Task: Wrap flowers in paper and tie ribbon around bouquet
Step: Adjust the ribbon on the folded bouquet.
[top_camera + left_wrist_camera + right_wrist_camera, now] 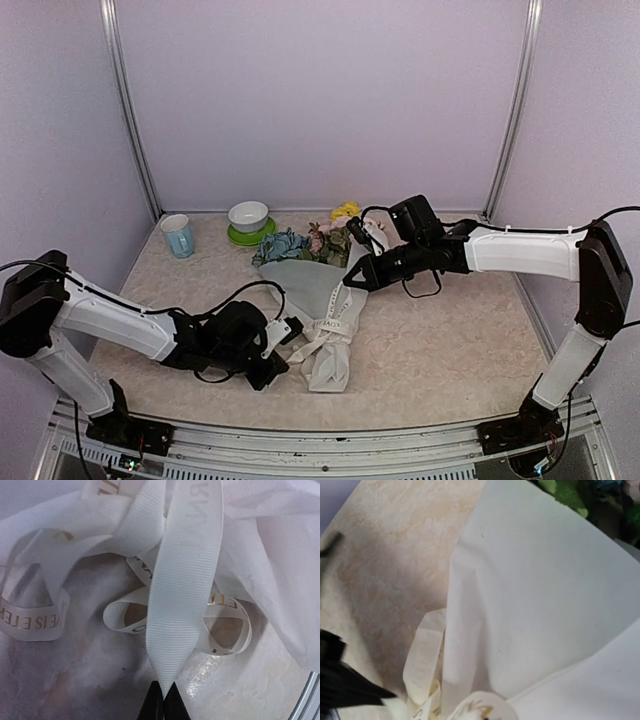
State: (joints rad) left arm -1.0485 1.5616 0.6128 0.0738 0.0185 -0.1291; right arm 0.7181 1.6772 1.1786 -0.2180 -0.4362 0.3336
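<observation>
The bouquet of pink, yellow and blue flowers in a translucent white paper cone (300,275) lies in the middle of the beige table (450,340), with its blooms pointing away from the arms. The cream fabric ribbon with printed letters (185,605) is looped loosely at its narrow end. The left gripper (162,705) is clenched on one ribbon strand. The right gripper (352,283) is clenched too, on the other strand. To tie well, I think the strands should be pulled apart evenly, without dragging the bouquet. Behind it, a white bowl (248,213) stands on a green plate (240,240), near a light blue mug (178,238). Their contents do not show.
</observation>
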